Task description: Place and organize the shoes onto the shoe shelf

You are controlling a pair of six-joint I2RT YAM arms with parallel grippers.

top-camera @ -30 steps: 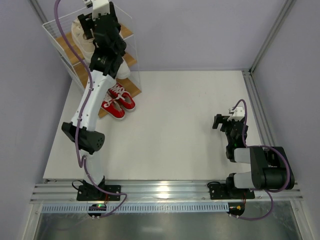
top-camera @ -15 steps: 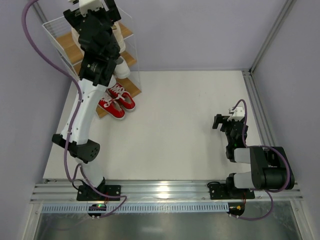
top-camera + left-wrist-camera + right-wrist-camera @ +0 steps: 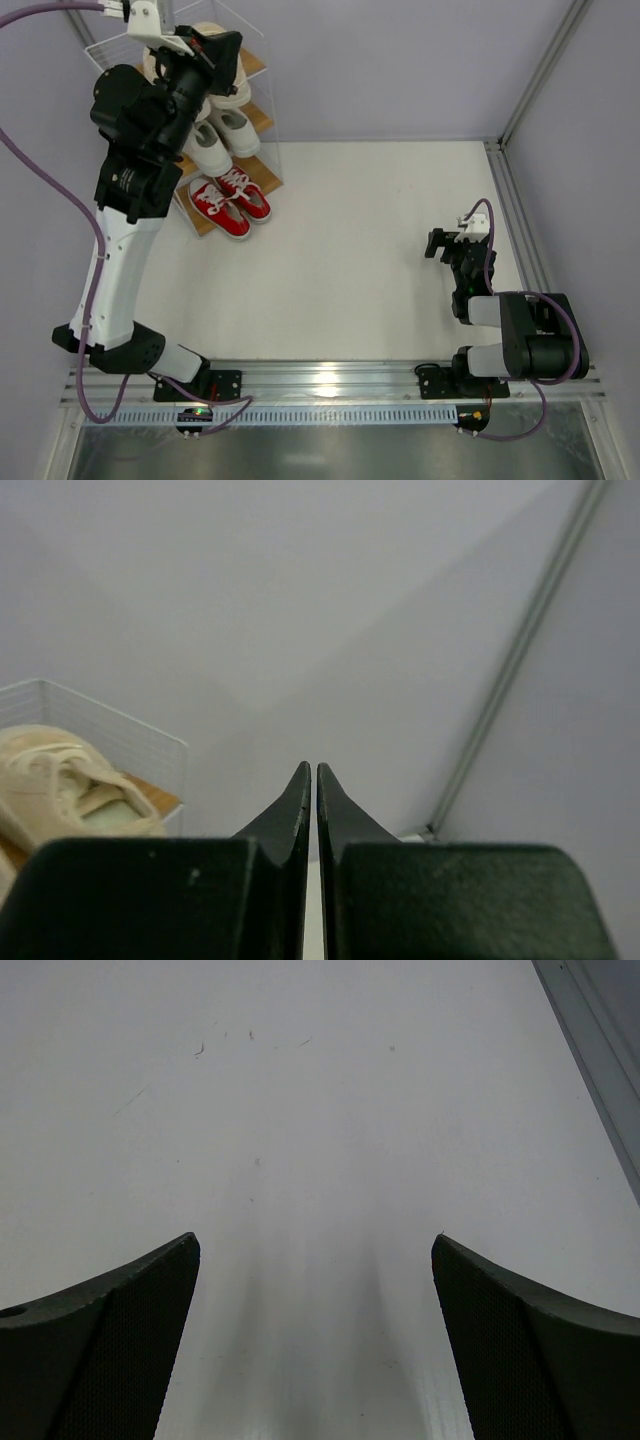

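The shoe shelf stands at the table's far left corner. Beige shoes lie on its top board, white shoes on the middle board and red shoes on the bottom one. My left gripper hovers high in front of the shelf, shut and empty. In the left wrist view the closed gripper points at the back wall, with one beige shoe and the shelf's wire frame low on the left. My right gripper rests low over the table on the right, open and empty.
Lilac walls close the back and both sides, with a metal post in the far right corner. A metal rail runs along the near edge where both arm bases sit. White tabletop lies between shelf and right arm.
My left arm has lifted and its elbow has swung to the left, uncovering the white shoes. Its jaws went from open to shut. The right arm stayed still.
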